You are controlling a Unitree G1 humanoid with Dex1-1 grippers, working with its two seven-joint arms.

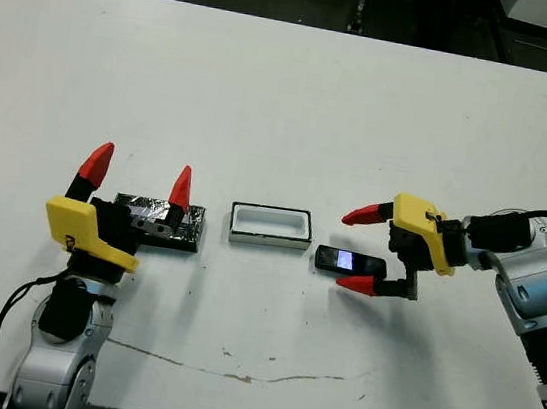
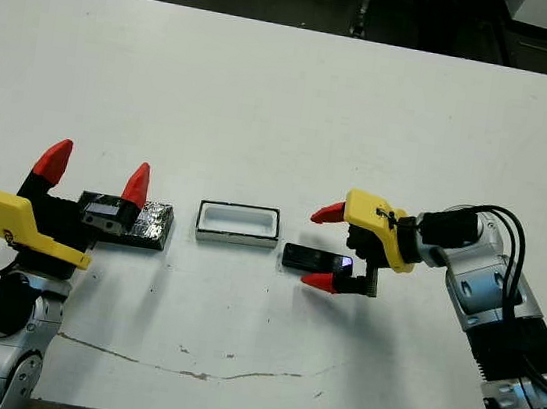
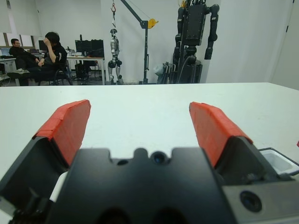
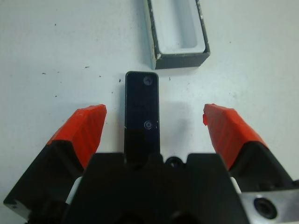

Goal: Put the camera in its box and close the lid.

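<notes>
a white table [image 1: 288,96] seen from above, with three small things lying in a row near its front edge. in the middle is the box [image 1: 270,225], a shallow open tray, white inside with a thin dark rim, resting flat with nothing in it. just to its right, close to it but not touching, lies the camera [image 1: 350,263], a slim black bar flat on the table with a bright bluish patch on its face. to the left of the box, with a clear gap between them, lies the lid [image 1: 186,225], a flat glossy black cover with silvery glints, partly hidden behind the left arm.

the right tool [image 1: 359,250] reaches in from the right side and sits low at the camera's right end. its two red-tipped fingers are spread wide, one on the far side of the camera and one on the near side, with the camera lying between them. in the right wrist view the camera [image 4: 142,112] runs straight down the middle of the gap, clear of both red fingers [image 4: 88,126], with the short end of the box [image 4: 180,32] just beyond it. the tool holds nothing.

the left tool [image 1: 139,179] stands over the left part of the lid, its red-tipped fingers pointing up and away and spread wide apart, gripping nothing. in the left wrist view a corner of the box [image 3: 280,163] shows at the edge, and people [image 3: 44,53] sit at desks far beyond the table.
</notes>
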